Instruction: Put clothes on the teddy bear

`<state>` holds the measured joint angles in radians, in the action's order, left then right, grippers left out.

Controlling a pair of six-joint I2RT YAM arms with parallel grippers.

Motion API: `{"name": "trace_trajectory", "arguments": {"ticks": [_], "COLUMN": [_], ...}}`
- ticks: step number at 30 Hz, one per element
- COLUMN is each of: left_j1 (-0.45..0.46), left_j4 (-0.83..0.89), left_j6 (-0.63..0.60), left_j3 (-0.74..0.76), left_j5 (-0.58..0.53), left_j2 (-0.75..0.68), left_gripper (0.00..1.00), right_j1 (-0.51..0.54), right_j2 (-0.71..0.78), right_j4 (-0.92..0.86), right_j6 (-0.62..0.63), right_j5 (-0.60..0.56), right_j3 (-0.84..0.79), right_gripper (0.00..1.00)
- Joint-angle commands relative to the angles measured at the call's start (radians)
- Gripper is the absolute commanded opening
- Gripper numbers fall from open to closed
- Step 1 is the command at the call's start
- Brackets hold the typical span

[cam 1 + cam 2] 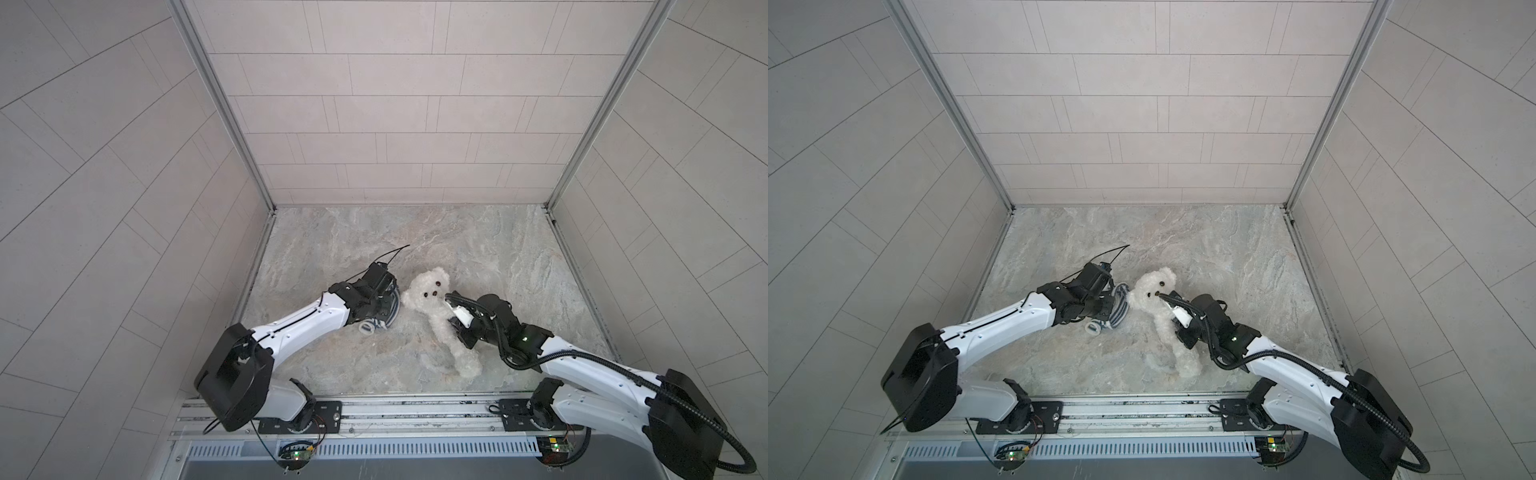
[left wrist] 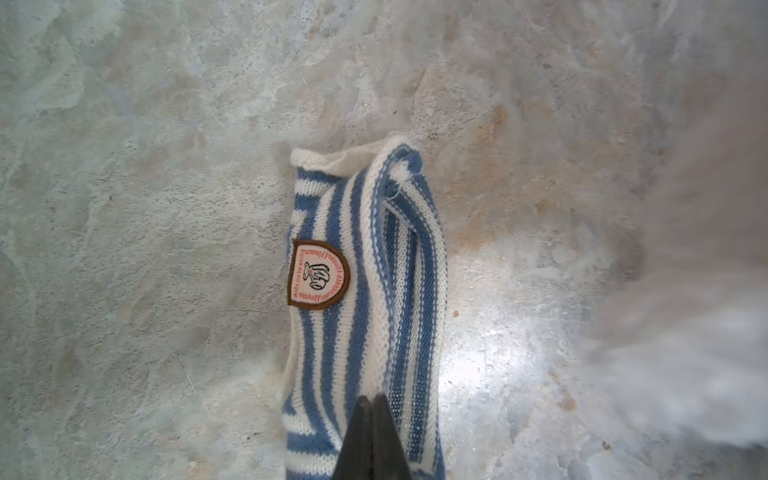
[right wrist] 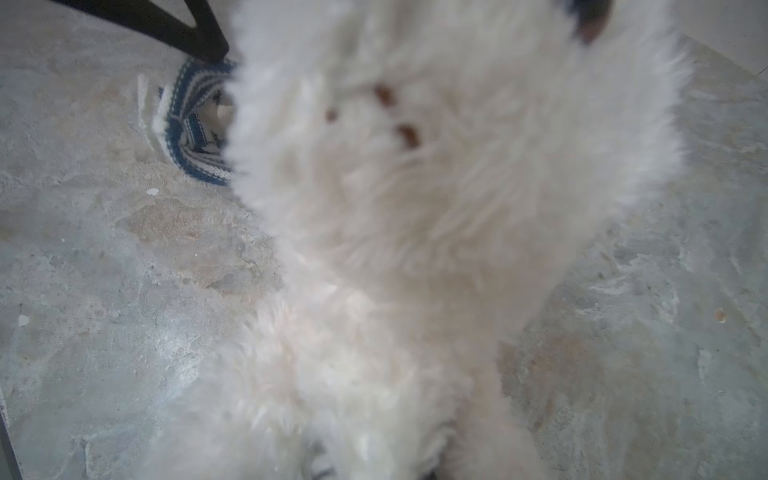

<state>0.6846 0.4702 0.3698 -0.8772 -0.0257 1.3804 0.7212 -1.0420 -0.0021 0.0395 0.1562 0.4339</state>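
Evidently, in both top views the teddy bear (image 1: pixel 438 322) lies on the tabletop (image 1: pixel 374 249), right gripper (image 1: pixel 455 328) closed on its torso. Left wrist view: left gripper (image 2: pixel 372 401) pinched fully shut on the striped shirt (image 2: pixel 365 257). Right wrist view: shirt just beside the head. Recommended: present the opening squarely before pulling.

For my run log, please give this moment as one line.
left pincer: shut on striped shirt | right pincer: shut on teddy bear | teddy bear: undressed, on table

One teddy bear (image 1: pixel 422 291) and one striped shirt (image 2: pixel 374 270).
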Motion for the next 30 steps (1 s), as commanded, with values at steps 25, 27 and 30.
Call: {"name": "trace_trajectory", "arguments": {"ticks": [25, 27, 30], "left_j1": [-0.005, -0.005, -0.005], "left_j4": [-0.101, -0.100, -0.087], "left_j6": [0.031, 0.036, 0.024], "left_j3": [0.080, 0.079, 0.072], "left_j5": [0.074, 0.065, 0.046], "left_j2": [-0.106, -0.112, -0.115], "left_gripper": [0.00, 0.00, 0.00], "right_j1": [0.191, 0.193, 0.193], "right_j2": [-0.278, -0.274, -0.263], "right_j4": [0.159, 0.158, 0.160], "right_j6": [-0.057, -0.061, -0.066], "right_j5": [-0.181, -0.180, -0.171], "right_j3": [0.072, 0.063, 0.049], "right_gripper": [0.00, 0.00, 0.00]}}
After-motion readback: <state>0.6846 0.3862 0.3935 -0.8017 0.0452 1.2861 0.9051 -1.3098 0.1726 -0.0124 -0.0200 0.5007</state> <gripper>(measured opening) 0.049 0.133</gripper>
